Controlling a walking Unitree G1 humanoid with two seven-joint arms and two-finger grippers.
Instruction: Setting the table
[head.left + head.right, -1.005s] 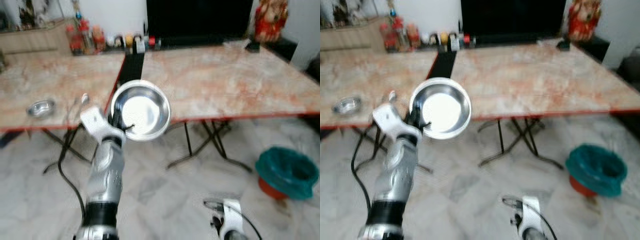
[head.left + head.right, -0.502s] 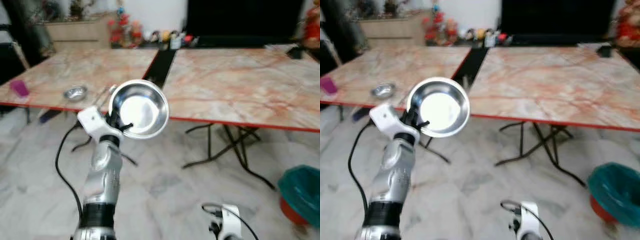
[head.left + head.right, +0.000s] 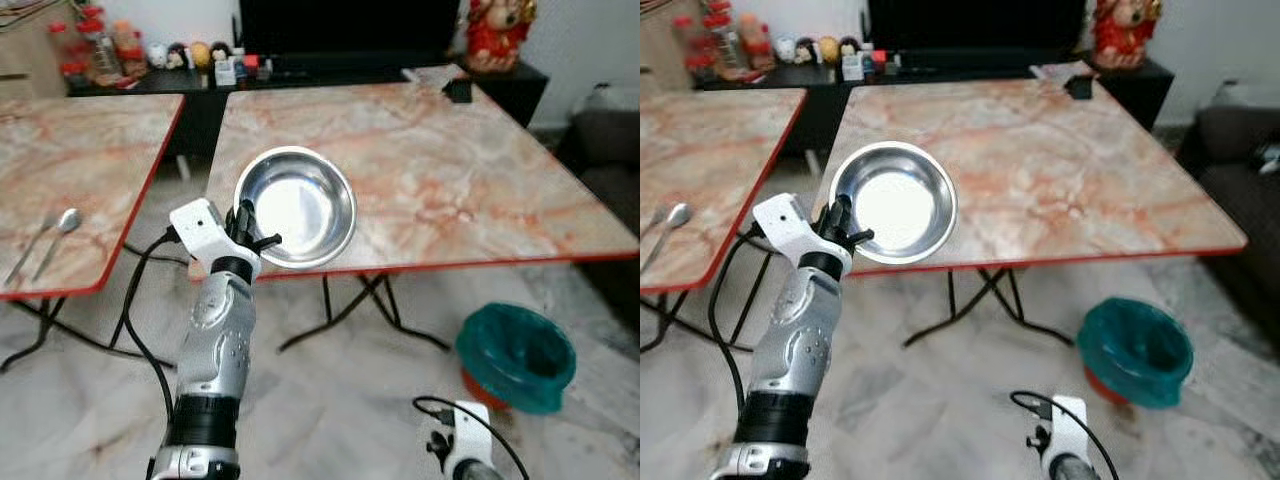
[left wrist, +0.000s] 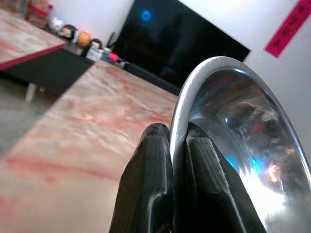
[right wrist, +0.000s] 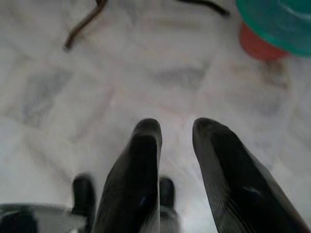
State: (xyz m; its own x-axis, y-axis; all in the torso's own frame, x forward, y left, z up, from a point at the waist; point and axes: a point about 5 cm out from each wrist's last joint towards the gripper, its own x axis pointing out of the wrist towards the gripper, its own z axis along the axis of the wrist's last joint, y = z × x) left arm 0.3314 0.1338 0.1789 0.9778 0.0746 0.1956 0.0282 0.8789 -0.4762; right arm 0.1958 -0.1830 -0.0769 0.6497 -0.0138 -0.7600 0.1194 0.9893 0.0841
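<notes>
I see two marble-topped tables on pale tiled floor; behind them, a dark cabinet.

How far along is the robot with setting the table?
Early stage. Done: a fork and a spoon already lie on the left table. In hand: the left hand pinches the rim of a steel bowl, held up in front of the right table. Left: setting the bowl down. The right hand hangs idle.
</notes>
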